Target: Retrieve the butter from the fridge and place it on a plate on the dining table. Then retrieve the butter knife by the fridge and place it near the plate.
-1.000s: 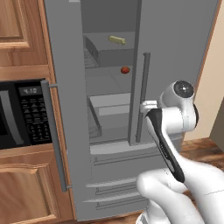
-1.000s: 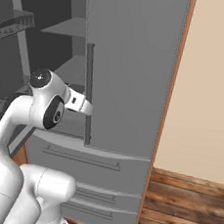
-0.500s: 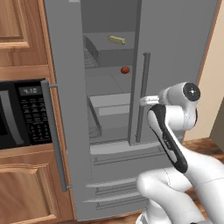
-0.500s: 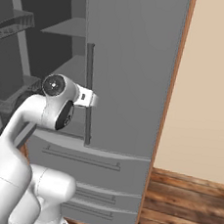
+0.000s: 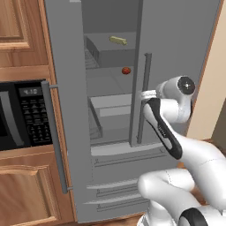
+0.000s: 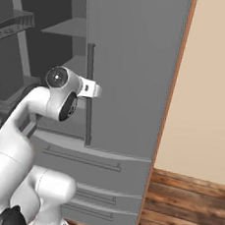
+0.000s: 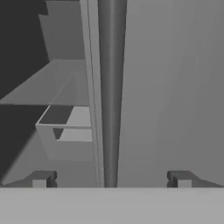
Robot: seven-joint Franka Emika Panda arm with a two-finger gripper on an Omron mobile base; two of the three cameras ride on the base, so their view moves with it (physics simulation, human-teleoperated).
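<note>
Hand (image 7: 111, 179) released, straddling right door's long grey vertical handle (image 7: 112, 87) of tall grey steel fridge (image 5: 176, 35) (prob. to widen access); pale-yellow butter stick (image 5: 117, 40) on upper shelf.

The fridge (image 5: 176, 39) looks like matt grey steel, smooth, with no real shine on the door. Its long vertical handle (image 7: 111, 87) has a soft satin sheen (brushed metal, I'd say). Left of the fridge, the cabinet doors (image 5: 20, 31) are warm mid-brown wood with visible grain, and the microwave (image 5: 17, 117) is glossy black. Right of the fridge, the floor (image 6: 187, 212) is dark, slightly glossy wood plank, and the wall (image 6: 211, 86) is flat matt beige.
</note>
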